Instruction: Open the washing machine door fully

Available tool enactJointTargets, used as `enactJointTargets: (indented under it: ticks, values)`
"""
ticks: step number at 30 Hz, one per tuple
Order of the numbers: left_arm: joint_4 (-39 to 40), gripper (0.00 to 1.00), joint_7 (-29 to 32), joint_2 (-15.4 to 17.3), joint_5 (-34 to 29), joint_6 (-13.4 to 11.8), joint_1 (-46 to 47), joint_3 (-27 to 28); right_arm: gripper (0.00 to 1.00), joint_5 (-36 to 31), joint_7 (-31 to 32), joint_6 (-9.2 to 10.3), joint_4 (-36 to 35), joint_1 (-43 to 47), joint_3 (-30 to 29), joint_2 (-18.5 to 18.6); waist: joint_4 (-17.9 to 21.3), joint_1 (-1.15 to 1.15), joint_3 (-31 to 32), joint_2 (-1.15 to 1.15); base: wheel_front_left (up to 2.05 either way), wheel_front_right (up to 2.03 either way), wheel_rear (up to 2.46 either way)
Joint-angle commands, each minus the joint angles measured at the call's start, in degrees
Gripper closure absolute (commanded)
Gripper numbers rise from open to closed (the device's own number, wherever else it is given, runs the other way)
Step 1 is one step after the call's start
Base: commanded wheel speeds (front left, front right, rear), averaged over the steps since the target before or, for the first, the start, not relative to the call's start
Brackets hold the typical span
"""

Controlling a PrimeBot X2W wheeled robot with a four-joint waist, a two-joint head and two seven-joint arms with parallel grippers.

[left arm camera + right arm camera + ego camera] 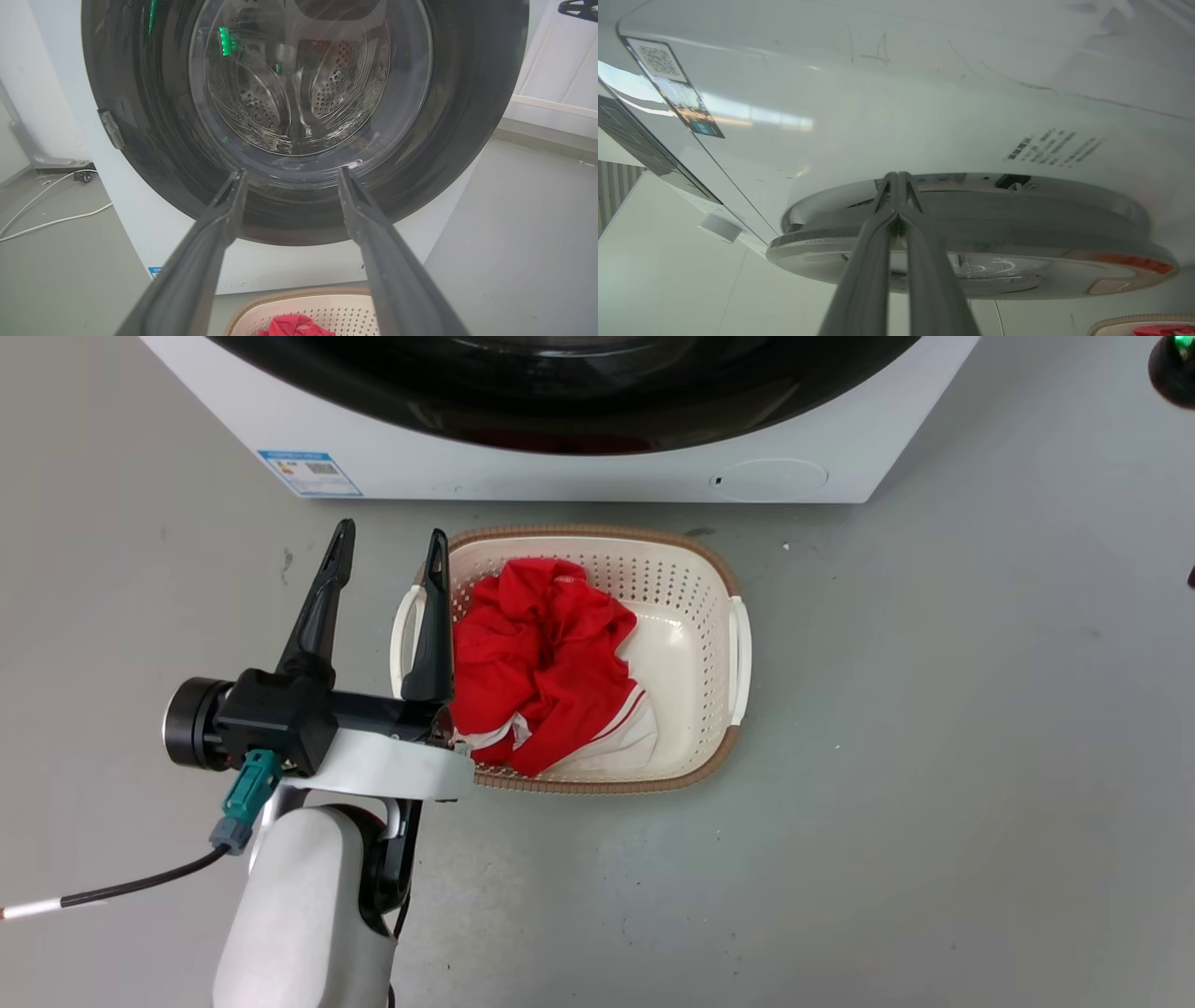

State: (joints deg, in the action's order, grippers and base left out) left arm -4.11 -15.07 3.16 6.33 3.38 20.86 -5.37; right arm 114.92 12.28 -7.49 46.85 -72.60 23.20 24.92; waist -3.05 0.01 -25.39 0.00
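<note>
The white washing machine [523, 467] stands at the top of the head view, with the lower arc of its glossy black washing machine door [560, 392] showing. My left gripper [387, 537] hovers open above the floor in front of it, holding nothing. In the left wrist view that gripper [292, 171] points at the door [467, 116], which stands slightly ajar, the steel drum visible through its glass. In the right wrist view my right gripper [896, 179] is shut, tips at the gap between the door's rim [1017, 219] and the machine's white front [924, 116].
A cream perforated laundry basket [709, 569] holding a red garment [541, 653] sits on the grey floor right before the machine, beside my left gripper's right finger. White cables [46, 219] trail on the floor left of the machine. Open floor lies to the right.
</note>
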Motion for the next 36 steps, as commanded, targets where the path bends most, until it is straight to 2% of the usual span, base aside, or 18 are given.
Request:
enactJointTargets:
  ticks: [1,8,18,29,36]
  values:
    - [0.2,0.00,-0.1,0.0,-0.2,0.1,0.8,-0.1,1.00,-0.6,0.4,0.00,0.9,-1.4,1.0,-0.1,-0.5,-0.01,-0.6,0.00,0.00,0.00,0.00]
    - [1.0,0.00,-0.1,-0.1,-0.1,0.0,1.8,-0.5,1.00,-2.1,2.6,0.00,7.4,-9.3,8.3,-2.0,-1.4,-0.01,-2.5,0.00,0.00,0.00,0.00]
    - [0.9,0.00,-0.1,-0.2,0.3,-0.1,2.0,-0.4,1.00,-2.0,6.8,0.00,11.9,-13.4,13.5,-3.6,-1.9,-0.01,-3.8,0.00,0.00,0.00,0.00]
    - [0.1,0.00,-0.1,-0.3,0.4,-0.4,1.8,-0.7,1.00,0.8,14.6,0.00,8.8,-10.1,15.8,-3.5,-1.3,-0.01,-2.1,0.00,0.00,0.00,0.00]
    - [-1.0,0.00,-0.1,-0.3,0.2,-0.3,1.2,-0.9,1.00,3.3,18.9,0.00,5.5,-6.0,17.3,-2.1,-0.5,-0.01,0.4,0.00,0.00,0.00,0.00]
